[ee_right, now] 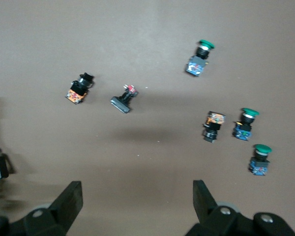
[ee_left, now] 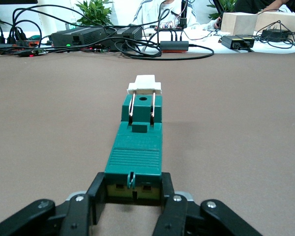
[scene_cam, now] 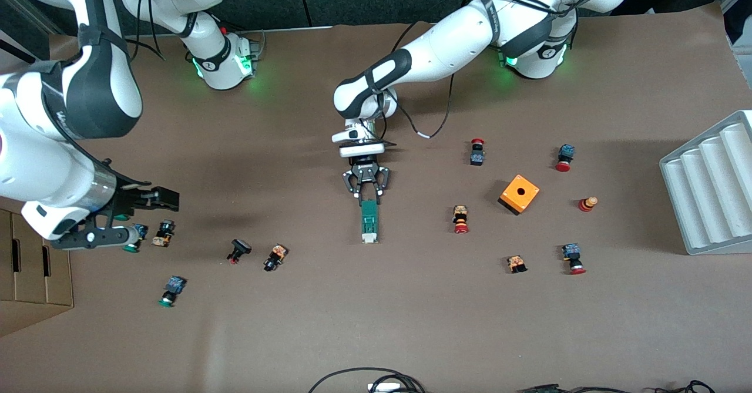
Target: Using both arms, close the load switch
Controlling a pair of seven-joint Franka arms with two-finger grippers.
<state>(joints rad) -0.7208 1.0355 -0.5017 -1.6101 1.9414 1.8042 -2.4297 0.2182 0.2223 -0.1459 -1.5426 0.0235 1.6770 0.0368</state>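
At frame centre in the front view, the left gripper (scene_cam: pixel 367 195) is clamped on the end of the switch (scene_cam: pixel 369 221) toward the arm bases; the switch lies flat on the table (scene_cam: pixel 376 322), white slider toward the camera. At frame lower left, the right gripper (scene_cam: pixel 141 219) hangs wide open and empty over some buttons (scene_cam: pixel 163 233). Left wrist view, bottom centre: both fingers (ee_left: pixel 99 194) pinch the green body, with the white slider (ee_left: pixel 144 84) at the free end. Right wrist view: open fingers (ee_right: pixel 71 199) along the bottom edge, buttons scattered above. Risk: the switch may pivot or slip when the left gripper lets go.
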